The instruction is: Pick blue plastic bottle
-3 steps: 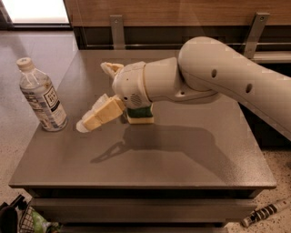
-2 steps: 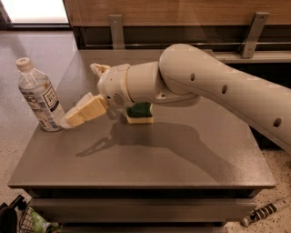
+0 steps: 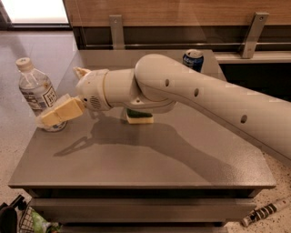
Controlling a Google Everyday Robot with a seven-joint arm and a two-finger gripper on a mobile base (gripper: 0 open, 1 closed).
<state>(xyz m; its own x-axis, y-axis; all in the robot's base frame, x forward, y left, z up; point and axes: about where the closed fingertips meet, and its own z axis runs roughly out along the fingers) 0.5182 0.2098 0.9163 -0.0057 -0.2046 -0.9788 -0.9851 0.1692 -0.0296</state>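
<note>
You are looking down at a grey table (image 3: 150, 168) that is standing on a speckled floor (image 3: 9, 159), with a wood-panelled wall (image 3: 182, 11) running behind the table's far side. The white arm (image 3: 204, 98) is stretching over the table from its right side toward its left edge. The gripper (image 3: 63, 98) is hanging just above the table's left edge with its two yellowish fingers spread wide apart and holding nothing. The near finger (image 3: 57, 114) is crossing in front of the bottle's lower part, and you cannot tell whether it is touching. The far finger (image 3: 82, 72) is pointing up, away from the tabletop.

The blue plastic bottle (image 3: 38, 93) is standing upright at the table's left edge, about halfway along it. Its body is clear plastic, it is carrying a white screw cap (image 3: 23, 63), and a white label (image 3: 44, 98) with dark print is wrapping its middle.

A green-and-yellow sponge (image 3: 140, 118) is lying near the table's middle, partly hidden under the arm. A dark blue can (image 3: 194, 59) is standing at the table's far edge, partly hidden behind the arm.
</note>
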